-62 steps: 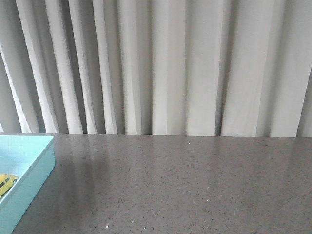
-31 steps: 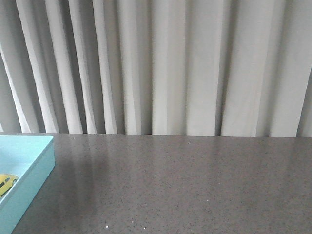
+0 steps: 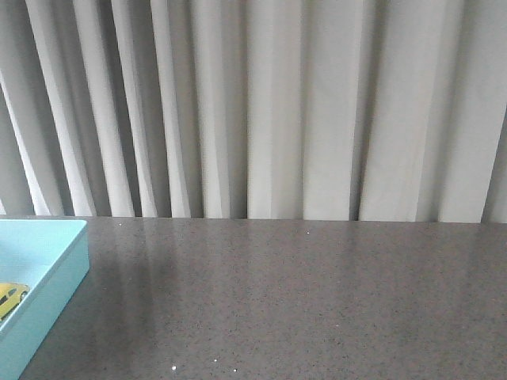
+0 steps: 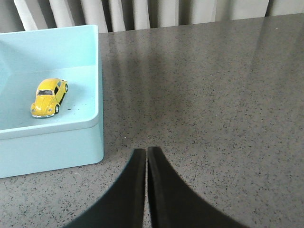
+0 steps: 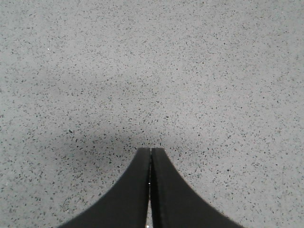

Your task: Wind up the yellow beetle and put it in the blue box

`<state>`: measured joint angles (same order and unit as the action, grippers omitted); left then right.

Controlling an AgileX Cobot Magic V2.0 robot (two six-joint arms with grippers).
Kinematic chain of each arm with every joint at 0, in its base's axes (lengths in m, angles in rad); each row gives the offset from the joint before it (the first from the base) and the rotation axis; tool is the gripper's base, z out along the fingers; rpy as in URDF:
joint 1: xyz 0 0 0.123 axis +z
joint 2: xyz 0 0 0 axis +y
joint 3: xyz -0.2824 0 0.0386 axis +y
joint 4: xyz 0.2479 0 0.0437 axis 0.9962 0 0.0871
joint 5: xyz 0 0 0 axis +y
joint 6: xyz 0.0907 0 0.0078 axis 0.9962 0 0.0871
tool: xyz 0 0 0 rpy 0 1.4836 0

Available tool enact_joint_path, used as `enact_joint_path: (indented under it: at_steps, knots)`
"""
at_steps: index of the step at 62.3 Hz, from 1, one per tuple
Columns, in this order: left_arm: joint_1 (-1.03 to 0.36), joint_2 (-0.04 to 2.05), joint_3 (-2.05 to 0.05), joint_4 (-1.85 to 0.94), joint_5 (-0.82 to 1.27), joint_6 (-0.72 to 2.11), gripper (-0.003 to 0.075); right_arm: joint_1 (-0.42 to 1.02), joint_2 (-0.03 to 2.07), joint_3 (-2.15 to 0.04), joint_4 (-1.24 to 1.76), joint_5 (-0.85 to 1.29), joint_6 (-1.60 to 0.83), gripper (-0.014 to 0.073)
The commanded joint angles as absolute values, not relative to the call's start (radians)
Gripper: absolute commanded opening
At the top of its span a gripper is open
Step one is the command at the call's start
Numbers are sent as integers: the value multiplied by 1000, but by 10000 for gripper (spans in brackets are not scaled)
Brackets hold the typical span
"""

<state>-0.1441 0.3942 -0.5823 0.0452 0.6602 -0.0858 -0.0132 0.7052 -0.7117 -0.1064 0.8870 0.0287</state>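
Observation:
The yellow beetle [image 4: 49, 96] stands on its wheels inside the blue box [image 4: 71, 130], near the box's nearer wall in the left wrist view. In the front view only part of the beetle [image 3: 9, 297] shows at the left edge, inside the blue box [image 3: 55, 269]. My left gripper [image 4: 146, 151] is shut and empty above the table, just outside the box's corner. My right gripper [image 5: 150, 151] is shut and empty above bare grey table. Neither gripper shows in the front view.
The grey speckled table [image 3: 301, 301] runs back to a pale pleated curtain [image 3: 269, 111]. The blue box sits at the table's left side.

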Motion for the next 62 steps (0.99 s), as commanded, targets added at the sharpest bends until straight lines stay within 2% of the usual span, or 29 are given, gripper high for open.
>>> enact_joint_path:
  at_steps: [1,22,49,62]
  knots:
    - [-152,402,-606,39,588,-94,-7,-14,705,-735,-120,829,20,-7]
    - [-151,324,-555,81,560,-94,-6,-14,705,-735,-124,830,20,-7]
    - [-19,-28,-116,0,172,-91,-6,-14,705,-735,-124,831,20,-7]
    - [-44,-27,21,-6,-14,-91,-6,-14,702,-735,-124,832,20,-7]
